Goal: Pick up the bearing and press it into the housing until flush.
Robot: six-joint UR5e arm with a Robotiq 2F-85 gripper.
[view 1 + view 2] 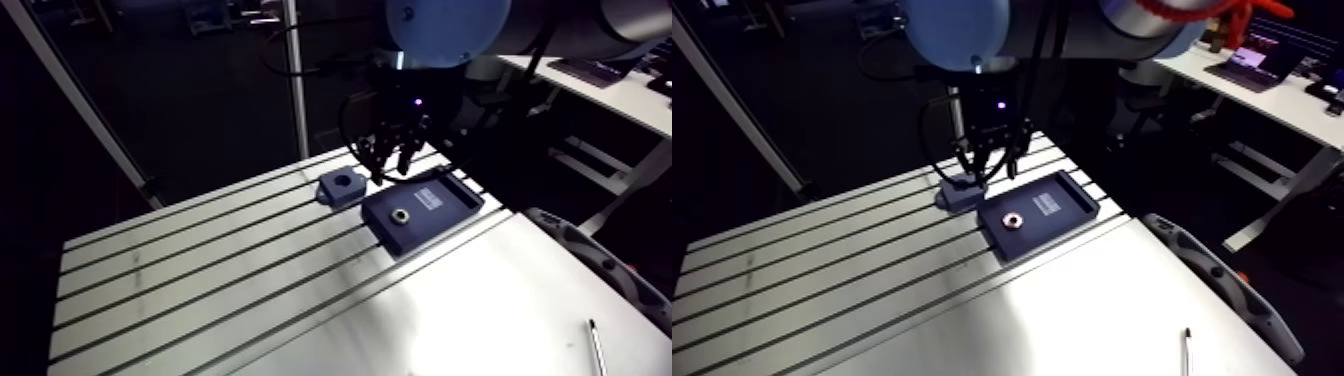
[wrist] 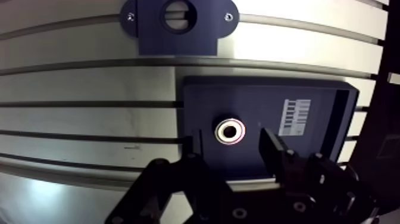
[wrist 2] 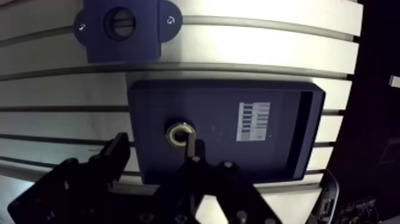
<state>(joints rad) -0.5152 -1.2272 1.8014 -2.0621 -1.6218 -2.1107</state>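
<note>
Barely begun, by my read: bearing (image 2: 230, 130) not yet picked. It lay in the dark tray (image 2: 202, 101) w/ only a barcode label (image 2: 295, 114) to its right. Gripper (image 2: 229, 143) hung over it, fingers wide apart either side, holding nothing. Housing (image 2: 178, 39) sat on the table (image 1: 200, 270) just left of tray, bore empty. Pick, carry & press all left.
</note>
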